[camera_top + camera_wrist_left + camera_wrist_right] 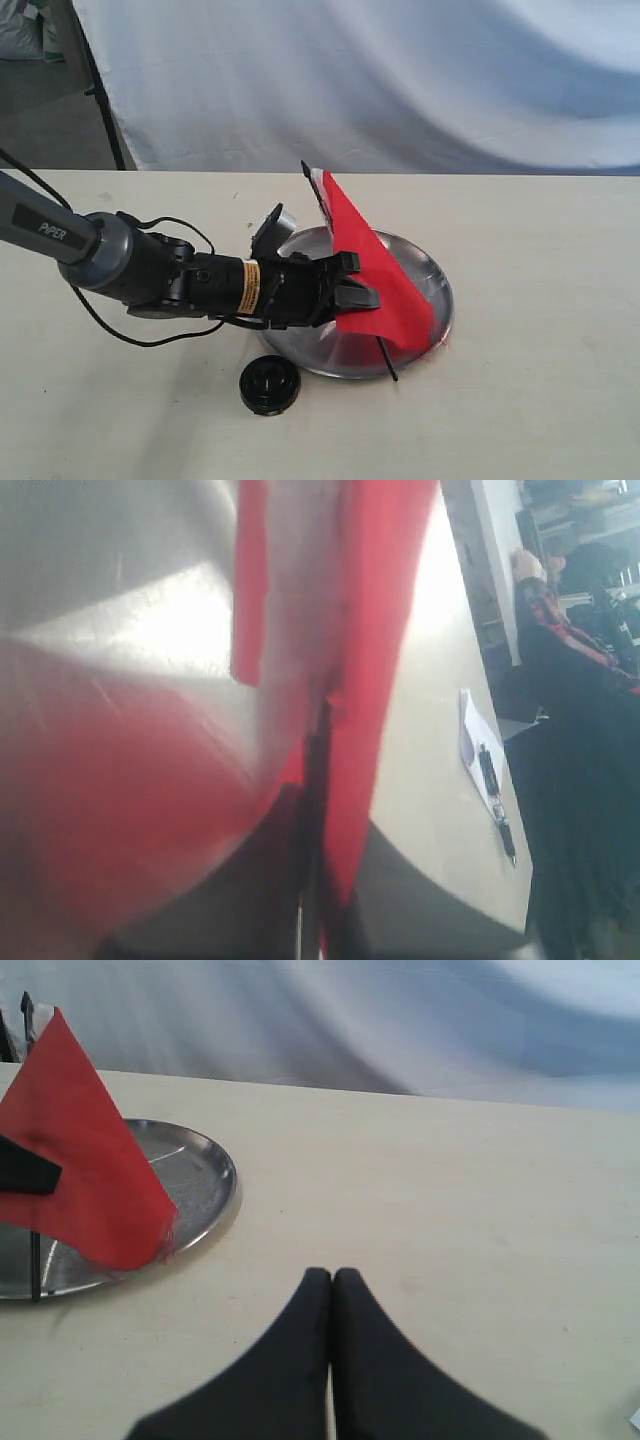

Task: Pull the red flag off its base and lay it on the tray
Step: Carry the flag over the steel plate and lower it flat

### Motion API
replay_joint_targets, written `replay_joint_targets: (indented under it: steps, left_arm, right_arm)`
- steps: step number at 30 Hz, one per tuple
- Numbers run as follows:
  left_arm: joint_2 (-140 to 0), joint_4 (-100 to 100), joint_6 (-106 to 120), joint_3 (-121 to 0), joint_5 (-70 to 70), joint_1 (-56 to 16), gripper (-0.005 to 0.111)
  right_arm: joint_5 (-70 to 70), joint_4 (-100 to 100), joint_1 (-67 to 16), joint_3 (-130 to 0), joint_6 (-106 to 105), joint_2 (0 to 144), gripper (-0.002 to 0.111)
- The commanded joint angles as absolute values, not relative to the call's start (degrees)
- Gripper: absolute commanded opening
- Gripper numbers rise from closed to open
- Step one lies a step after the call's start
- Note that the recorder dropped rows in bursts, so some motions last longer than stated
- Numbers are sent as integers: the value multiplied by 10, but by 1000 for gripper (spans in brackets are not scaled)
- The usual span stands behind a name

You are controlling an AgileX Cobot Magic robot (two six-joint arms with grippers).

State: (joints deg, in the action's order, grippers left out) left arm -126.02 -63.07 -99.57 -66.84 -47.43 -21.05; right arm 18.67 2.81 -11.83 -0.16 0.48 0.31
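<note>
Left claw (352, 285) is clamped on the red flag (385, 285), pinching it about midway along the pole, cloth bunched against the fingers. The flag hangs tilted over the tray (418, 255), pointed tip up toward the white backdrop (400, 80), lower end of the pole down by the tray's near rim. Touching the metal or just clear of it? Cannot tell from here.

And the base (269, 384) sits alone on the desk (540, 300), just beside the tray, centre hole bare. So by my reading the pull is done and we are into the laying-down step.

The next move calls for care: drop the wrist, tip the pole flat so its whole length lands inside the rim, then spread the fingers and back out without dragging the cloth along. That pole looks longer than you'd like for this dish, so an end could overhang.

Right claw (332, 1340) is out of the action, black fingers pressed together on nothing, low over bare desk and well apart from the tray (195, 1175).

Materials now: round polished steel, shallow raised rim, mirror-bright enough to throw red reflections. Limp matte cloth (80, 1150), folded into a triangle. Thin, stiff black pole. Squat ribbed black plastic disc. Pale, smooth desk top. The left wrist view is a blur of red (375, 630) and steel.
</note>
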Motion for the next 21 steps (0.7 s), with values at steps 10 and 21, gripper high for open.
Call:
replay_joint_targets:
  steps: [10, 21]
  left_arm:
    - [-1260, -625, -1008, -678, -375, -214, 0]
    - [-1260, -630, -1008, -678, -371, -214, 13]
  right_arm:
    - [183, 28, -115, 0, 6, 0, 0]
    - [183, 28, -115, 0, 6, 0, 0]
